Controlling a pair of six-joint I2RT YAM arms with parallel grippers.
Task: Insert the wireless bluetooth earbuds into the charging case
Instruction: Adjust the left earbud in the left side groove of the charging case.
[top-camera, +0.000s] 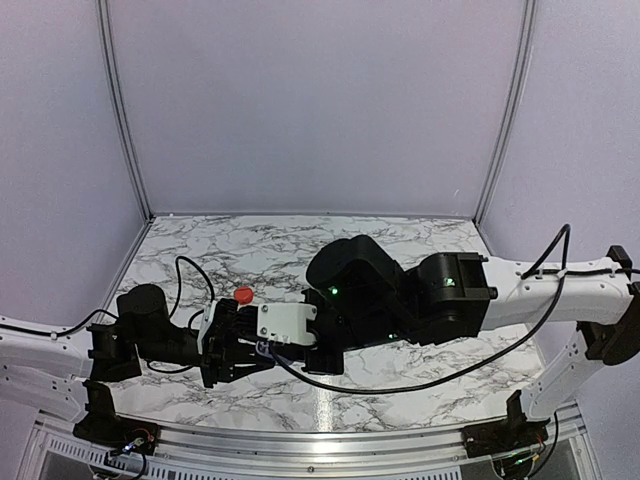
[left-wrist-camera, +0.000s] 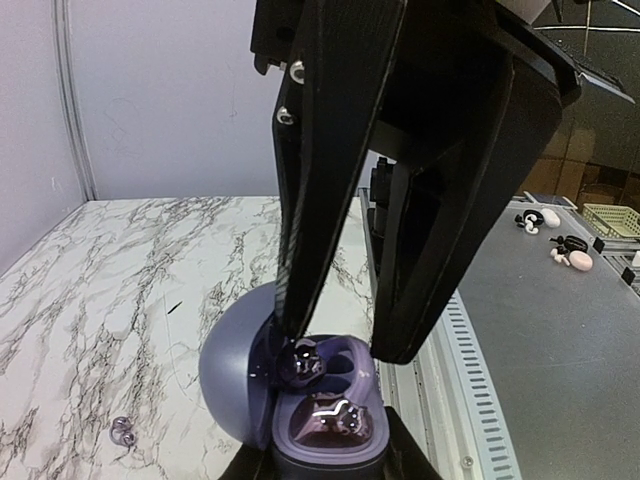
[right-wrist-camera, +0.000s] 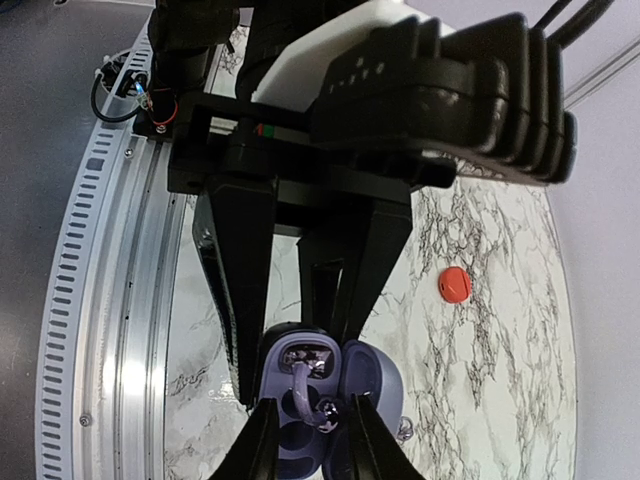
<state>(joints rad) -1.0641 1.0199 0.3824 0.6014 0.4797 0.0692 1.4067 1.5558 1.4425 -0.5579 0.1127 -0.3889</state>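
The purple charging case (left-wrist-camera: 225, 370) stands with its lid open, and my left gripper (left-wrist-camera: 330, 460) is shut on its base from both sides. One glossy dark earbud (left-wrist-camera: 345, 418) sits in the near well. Its other end touches one fingertip of my right gripper (left-wrist-camera: 350, 345), which comes down from above. In the right wrist view that gripper (right-wrist-camera: 310, 405) straddles the case (right-wrist-camera: 375, 375) with its jaws apart. The earbud (right-wrist-camera: 328, 408) lies against one finger only. From above, both grippers (top-camera: 235, 355) (top-camera: 262, 350) meet at the near left.
A small round red object (right-wrist-camera: 455, 283) (top-camera: 243, 295) lies on the marble just beyond the grippers. A tiny glossy purple earbud (left-wrist-camera: 123, 430) lies loose beside the case. The table's metal edge rail (left-wrist-camera: 470, 370) runs close by. Beyond it, a grey bench holds small items (left-wrist-camera: 575, 258).
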